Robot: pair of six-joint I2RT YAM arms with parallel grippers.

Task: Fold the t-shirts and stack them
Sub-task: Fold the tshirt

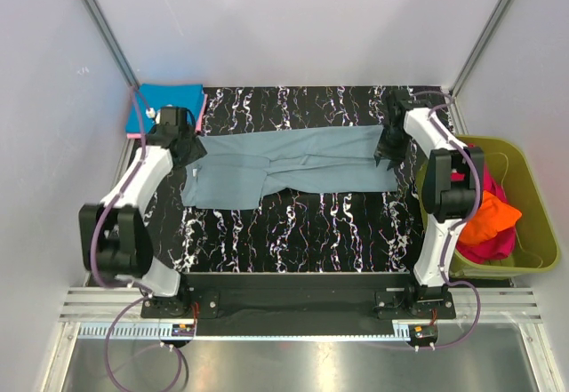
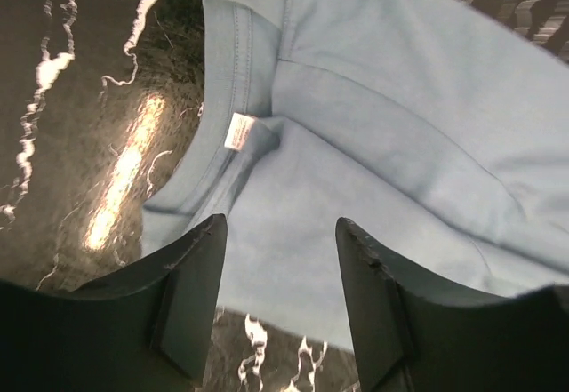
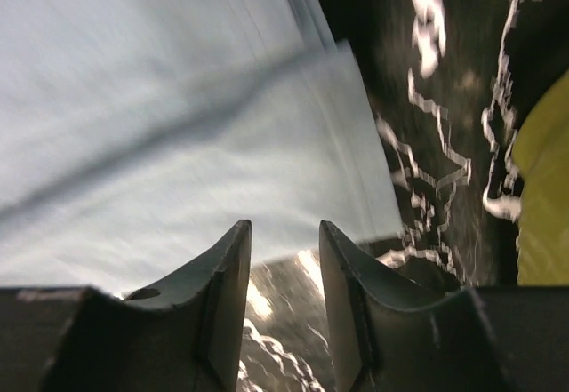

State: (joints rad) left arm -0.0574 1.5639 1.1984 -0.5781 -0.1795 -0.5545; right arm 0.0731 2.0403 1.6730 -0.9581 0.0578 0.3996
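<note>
On your desk (image 1: 311, 232): grey-blue t-shirt (image 1: 284, 165) half-folded | left pincer (image 2: 280, 225) and right pincer (image 3: 284, 228) open, empty | bright blue t-shirt (image 1: 164, 99) stacked | orange t-shirt (image 1: 493, 214) waits in olive-green tub (image 1: 536, 219)

Neck label: we see one small white tag (image 2: 238, 132) sewn inside the collar of the grey-blue t-shirt (image 2: 391, 143). It lies just ahead of the left gripper (image 2: 280, 223), a little to the side of the finger on the left of the wrist view.
Print on the tag: too small and blurred for us to read.
Other writing: we can read no words, brands, numbers or signs in any of the three views.
</note>
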